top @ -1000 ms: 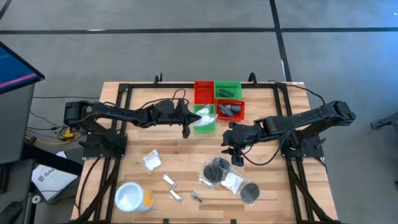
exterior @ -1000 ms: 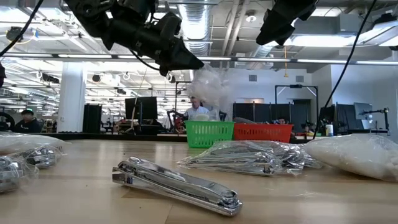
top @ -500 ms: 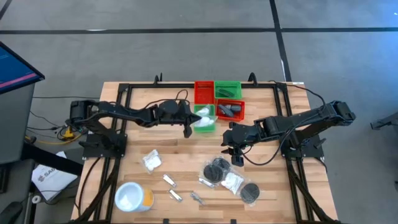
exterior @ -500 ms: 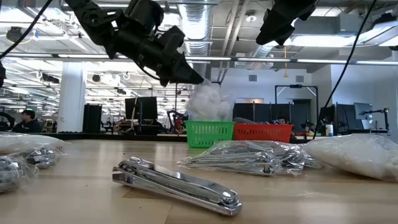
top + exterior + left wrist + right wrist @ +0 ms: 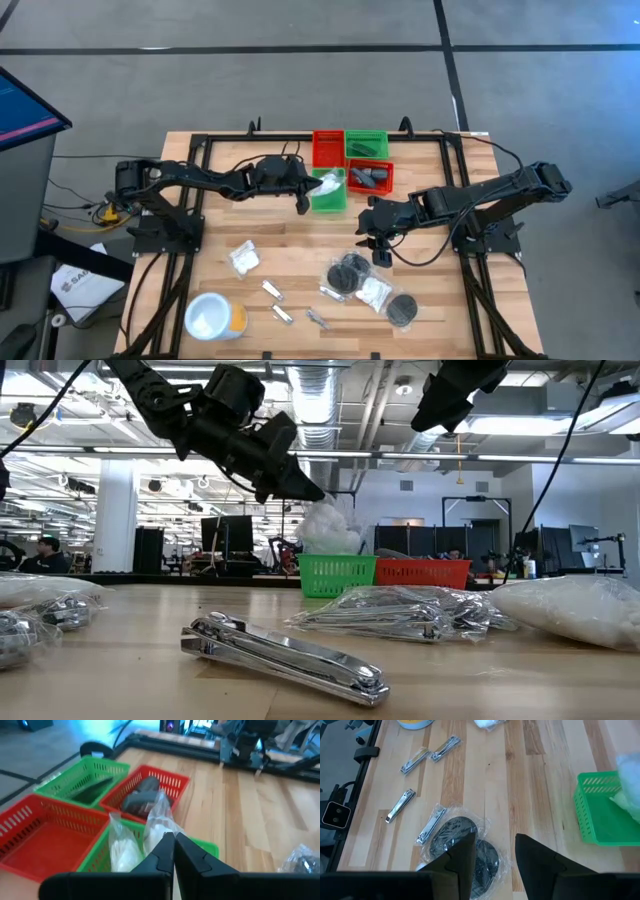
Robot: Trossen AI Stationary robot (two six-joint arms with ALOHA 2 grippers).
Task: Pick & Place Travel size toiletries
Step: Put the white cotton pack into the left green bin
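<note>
My left gripper (image 5: pixel 304 206) (image 5: pixel 173 839) is shut on a white plastic-wrapped packet (image 5: pixel 325 183) (image 5: pixel 326 528) over the near green bin (image 5: pixel 329 199). Another white packet (image 5: pixel 122 852) lies in that bin. Dark grey bottles (image 5: pixel 141 800) lie in the red bin (image 5: pixel 371 179) beside it. My right gripper (image 5: pixel 380 251) (image 5: pixel 495 849) hangs open above black discs in clear wrap (image 5: pixel 462 842) and touches nothing. On the table lie a white packet (image 5: pixel 243 260), more discs (image 5: pixel 402 308) and silver nail clippers (image 5: pixel 272 291). My left gripper pinches the packet's clear wrap (image 5: pixel 161 818) between its two shut fingers, at the wrap's near edge. The fingers slant downward from the table's left. The packet sits just beyond the fingertips, its lower part down inside the green bin (image 5: pixel 200 847).
Two more bins, red (image 5: pixel 327 148) and green (image 5: pixel 366 146), stand at the far edge. A white round tub with an orange side (image 5: pixel 212 316) stands near the front left. A black frame rail (image 5: pixel 200 150) runs round the table. Bare wood lies between the arms.
My left gripper has sunk toward the near green bin with the white packet still in its fingers. The packet, which hung well above the bin's rim, now reaches down into it. My right gripper has kept still.
</note>
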